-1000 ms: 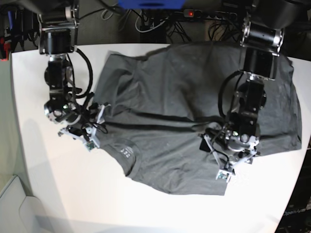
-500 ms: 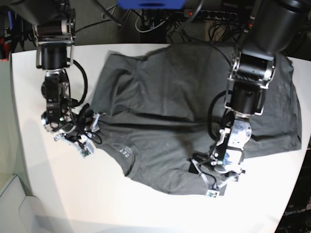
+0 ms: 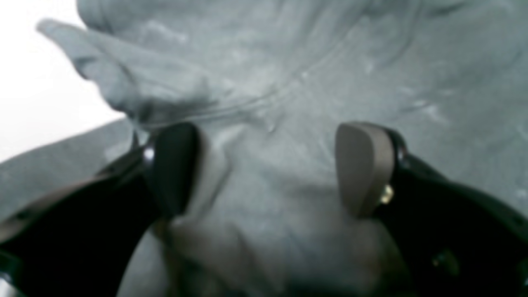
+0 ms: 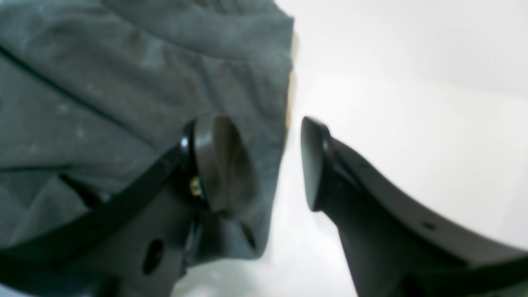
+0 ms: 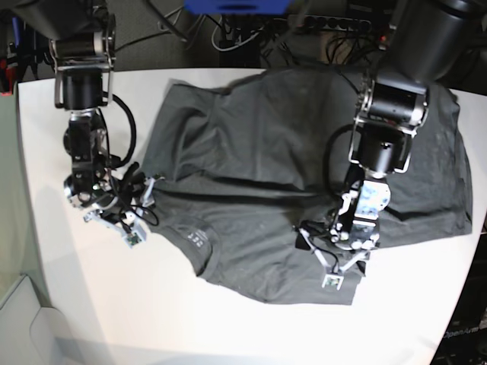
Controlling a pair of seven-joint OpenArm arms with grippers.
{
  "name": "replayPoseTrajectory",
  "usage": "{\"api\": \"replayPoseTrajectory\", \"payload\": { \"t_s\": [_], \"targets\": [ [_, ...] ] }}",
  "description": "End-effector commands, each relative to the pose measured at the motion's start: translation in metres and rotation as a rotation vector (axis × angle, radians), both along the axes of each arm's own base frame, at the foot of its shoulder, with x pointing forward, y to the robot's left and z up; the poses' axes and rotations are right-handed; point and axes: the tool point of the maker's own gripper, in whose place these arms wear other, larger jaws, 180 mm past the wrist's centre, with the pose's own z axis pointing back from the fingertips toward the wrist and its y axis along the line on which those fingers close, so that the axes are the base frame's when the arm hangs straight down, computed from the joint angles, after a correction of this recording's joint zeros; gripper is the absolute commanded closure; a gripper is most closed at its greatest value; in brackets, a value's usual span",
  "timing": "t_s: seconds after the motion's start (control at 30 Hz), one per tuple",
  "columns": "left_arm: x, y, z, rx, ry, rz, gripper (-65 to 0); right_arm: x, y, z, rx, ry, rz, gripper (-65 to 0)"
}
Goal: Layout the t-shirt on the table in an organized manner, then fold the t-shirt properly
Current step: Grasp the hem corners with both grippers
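Here, the creased matte t-shirt (image 5: 289,152) drapes the smooth table (image 5: 91,304).

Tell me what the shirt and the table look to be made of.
Shirt: soft knit cloth, likely cotton, matte charcoal grey; it creases and folds limply. Table: smooth hard white top, maybe laminate, with a faint sheen; the exact material is unclear.

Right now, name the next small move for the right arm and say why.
Probably close the right hand on the t-shirt edge. Its fingers stand open astride that edge, one over cloth, one over the bare table, with nothing gripped yet, and the shirt lies creased.
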Motion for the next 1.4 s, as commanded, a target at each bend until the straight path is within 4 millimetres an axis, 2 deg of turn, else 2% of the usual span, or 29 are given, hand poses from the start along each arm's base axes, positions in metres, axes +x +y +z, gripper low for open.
{"api": "replayPoseTrajectory", "payload": {
  "t_s": [0.0,0.1,0.23,0.4,0.53,0.7,0.8,0.87,0.97,1.07,1.1,1.23,1.27,1.37],
  "targets": [
    [-0.005,0.013,-0.001,0.053,0.063,0.008,-50.9,0.014,0.000,0.016,0.010,-0.053,-0.001,-28.7],
    [-0.026,0.027,-0.014,0.079,0.116,0.018,-50.9,0.014,0.007,0.015,0.023,-0.052,0.004,-28.7],
    [-0.043,0.049,-0.011,0.122,0.147,0.030,-50.9,0.012,0.012,0.013,0.034,-0.046,0.006,-28.7],
    [-0.047,0.063,0.018,0.165,0.094,0.026,-50.9,0.000,0.033,0.001,0.027,-0.015,0.067,-28.7],
    [-0.038,0.056,0.047,0.167,0.034,0.012,-50.9,-0.006,0.048,-0.005,0.016,0.000,0.119,-28.7],
    [-0.028,0.048,0.064,0.154,-0.016,0.009,-50.9,-0.010,0.061,-0.008,0.006,0.011,0.166,-28.3],
    [-0.014,0.036,0.079,0.133,-0.052,0.002,-51.0,-0.016,0.066,-0.013,0.000,0.025,0.186,-27.3],
    [-0.007,0.033,0.088,0.127,-0.077,0.000,-51.1,-0.017,0.066,-0.014,0.001,0.027,0.186,-23.0],
    [0.013,0.026,0.110,0.111,-0.181,-0.016,-51.1,-0.019,0.066,-0.016,0.002,0.030,0.186,-11.9],
    [0.035,0.006,0.128,0.070,-0.278,-0.043,-51.2,-0.020,0.067,-0.017,0.003,0.033,0.186,-1.1],
    [0.043,0.002,0.131,0.061,-0.290,-0.047,-51.2,-0.020,0.067,-0.017,0.002,0.033,0.186,0.0],
    [0.063,-0.010,0.118,0.031,-0.271,-0.049,-51.2,-0.020,0.065,-0.017,-0.001,0.033,0.186,0.0],
    [0.069,-0.014,0.117,0.055,-0.279,-0.069,-51.2,-0.020,0.065,-0.017,-0.001,0.033,0.186,0.0],
    [0.074,-0.021,0.098,0.199,-0.266,-0.174,-51.2,-0.020,0.065,-0.017,-0.002,0.034,0.185,0.0]
  ]
}}
